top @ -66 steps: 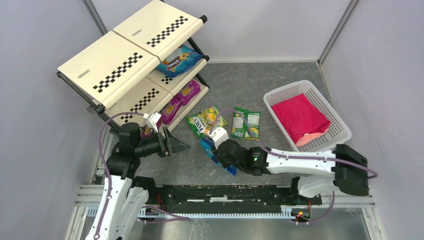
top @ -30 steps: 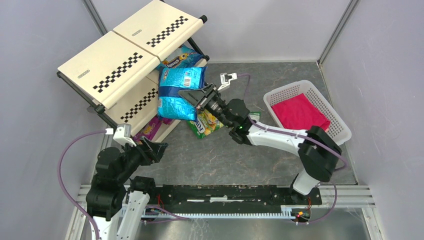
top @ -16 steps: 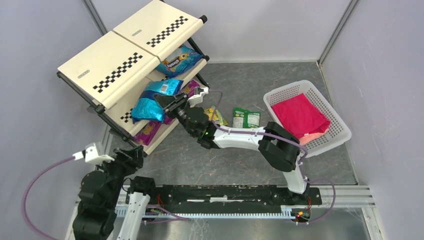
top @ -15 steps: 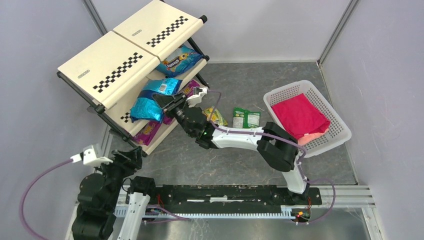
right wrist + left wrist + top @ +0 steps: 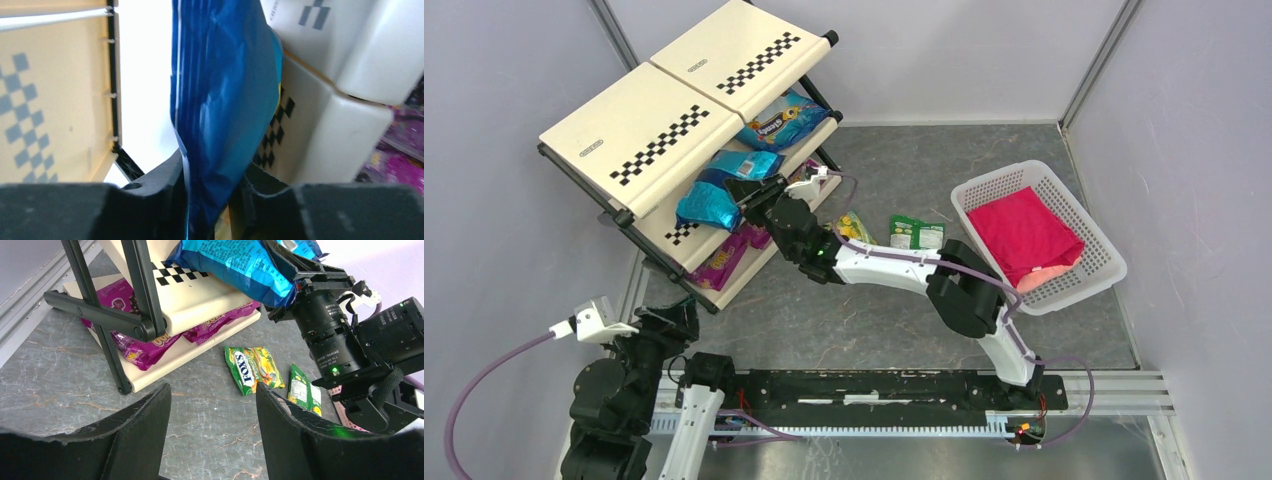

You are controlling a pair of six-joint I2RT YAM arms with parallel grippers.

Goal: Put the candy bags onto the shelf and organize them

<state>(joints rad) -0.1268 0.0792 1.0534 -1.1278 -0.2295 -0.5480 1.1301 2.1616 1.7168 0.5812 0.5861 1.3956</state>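
From above, the shelf (image 5: 654, 130) stands at the upper left. The right gripper (image 5: 744, 190) is clamped on a blue bag (image 5: 712, 197) at the shelf's middle level, under the top boards. A second blue bag (image 5: 779, 122) lies on the same level, further up the frame; its words are too small to read. Purple bags (image 5: 724, 262) lie on the bottom level. Two green and yellow bags (image 5: 916, 236) lie on the table (image 5: 874, 310) near the middle. A white basket (image 5: 1064, 290) on the right holds a pink-red cloth (image 5: 1024, 235). The left gripper (image 5: 669, 318) is at the lower left, close to the shelf's lower corner.

In the left wrist view, the left gripper (image 5: 212, 390) is spread wide and holds nothing. One green and yellow bag (image 5: 252, 369) on the table reads "FOX'S". The blue bag (image 5: 235, 265) hangs over the checkered board at the top.

In the right wrist view, the blue bag (image 5: 220, 115) fills the middle, pinched between the two black fingers (image 5: 165, 172). Cream boards with checks are on both sides.
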